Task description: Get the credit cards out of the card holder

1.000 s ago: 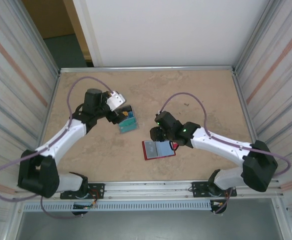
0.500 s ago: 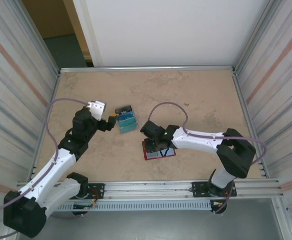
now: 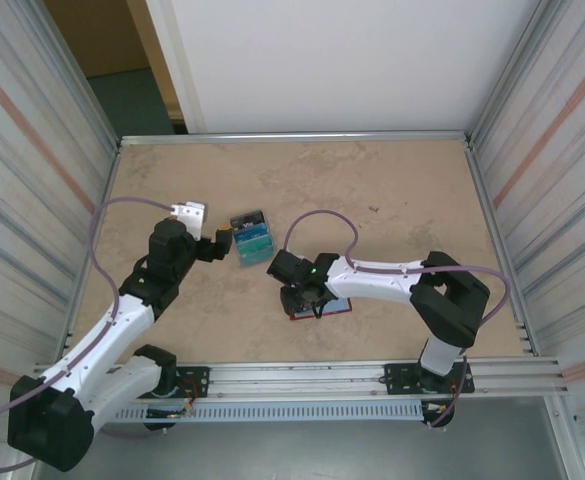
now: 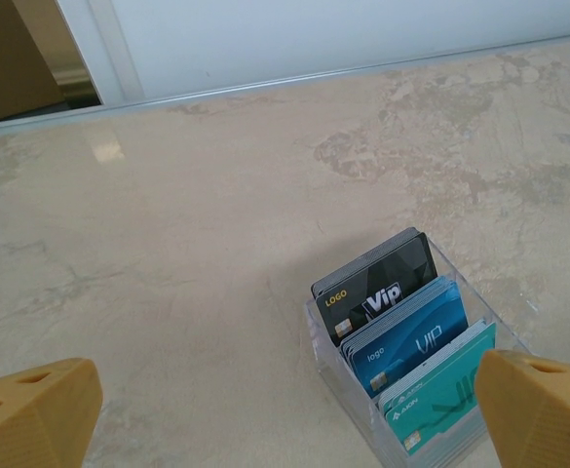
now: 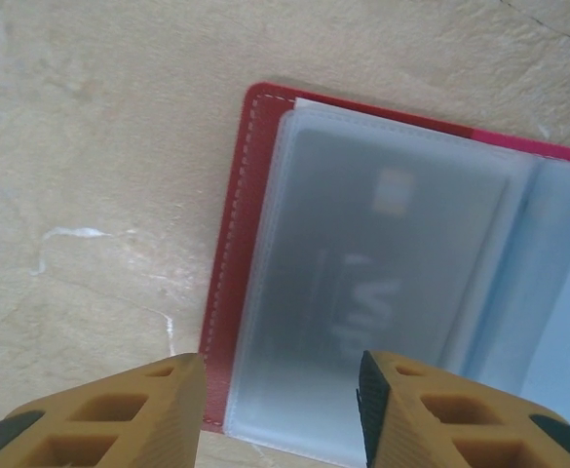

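Right gripper (image 5: 280,378) hovers, fingers spread, over the open card holder (image 5: 382,283), which lies flat mid-way along the worktop's (image 3: 402,200) front edge. Left gripper (image 4: 285,408), fingers parted wide, faces the clear card box (image 4: 406,366).

Left fingers (image 4: 33,411) wide apart; right fingers (image 5: 99,417) parted.

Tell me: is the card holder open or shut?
Open: the card holder lies spread flat, a card visible through its clear sleeve.
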